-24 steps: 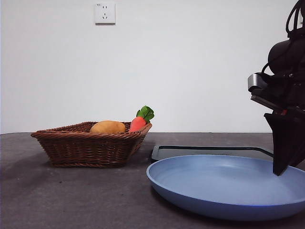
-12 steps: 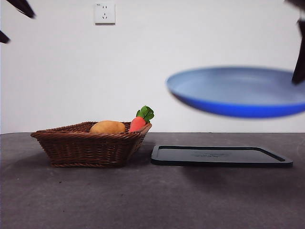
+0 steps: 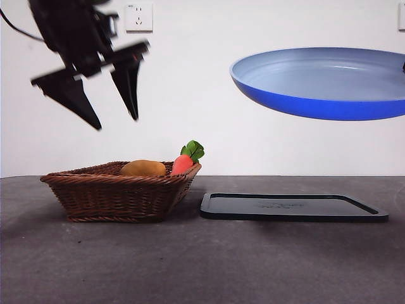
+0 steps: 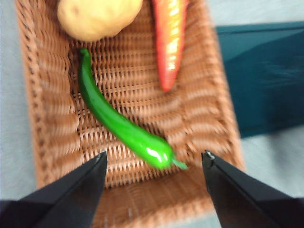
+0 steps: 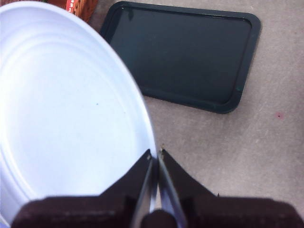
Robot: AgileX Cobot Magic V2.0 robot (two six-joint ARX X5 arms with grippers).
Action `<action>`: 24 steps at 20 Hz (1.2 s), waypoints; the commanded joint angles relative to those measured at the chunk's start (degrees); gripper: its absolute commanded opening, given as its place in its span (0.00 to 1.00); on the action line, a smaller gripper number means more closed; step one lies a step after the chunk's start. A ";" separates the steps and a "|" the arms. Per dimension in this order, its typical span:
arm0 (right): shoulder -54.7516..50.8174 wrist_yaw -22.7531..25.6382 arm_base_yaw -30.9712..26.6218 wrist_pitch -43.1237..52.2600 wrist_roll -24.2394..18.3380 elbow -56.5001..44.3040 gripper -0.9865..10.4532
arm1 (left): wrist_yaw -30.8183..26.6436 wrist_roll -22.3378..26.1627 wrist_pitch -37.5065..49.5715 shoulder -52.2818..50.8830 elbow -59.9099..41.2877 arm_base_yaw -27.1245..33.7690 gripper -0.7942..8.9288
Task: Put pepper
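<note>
The pepper (image 4: 121, 126), long, glossy and dark green, lies slantwise on the floor of the wicker basket (image 4: 209, 114). My left gripper (image 4: 154, 164) hangs open straight above it, its jaws spread wide to either side of the pepper's thick end. From the front, this gripper (image 3: 114, 117) hovers well above the basket (image 3: 120, 193), whose wall hides the pepper. My right gripper (image 5: 155, 156) is shut on the rim of the blue plate (image 5: 61, 109), holding the plate (image 3: 323, 82) high in the air over the black tray (image 3: 291, 207).
A tan potato-like lump (image 4: 97, 16) and an orange-red carrot toy (image 4: 169, 35) share the basket with the pepper. The carrot's green leaves (image 3: 193, 151) stick up over the basket rim. The black tray (image 5: 183, 52) lies flat on the grey table right of the basket.
The blue plate went from resting on the table to high in the air, gripped by the right gripper. The left arm came down from the top left corner to above the basket.
</note>
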 commanded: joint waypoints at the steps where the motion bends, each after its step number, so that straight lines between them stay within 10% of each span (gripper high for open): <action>1: 0.17 -0.42 0.00 0.63 0.39 1.25 0.09 | -0.92 -2.38 -0.66 4.92 3.08 -0.68 0.44; 21: 0.20 -3.37 0.11 0.81 -0.35 1.25 0.09 | -3.91 -7.78 4.46 18.58 3.54 -0.98 0.44; 24: 0.20 -3.34 0.11 0.83 -0.50 1.25 0.09 | -3.91 -7.98 4.15 18.58 3.54 -0.98 0.32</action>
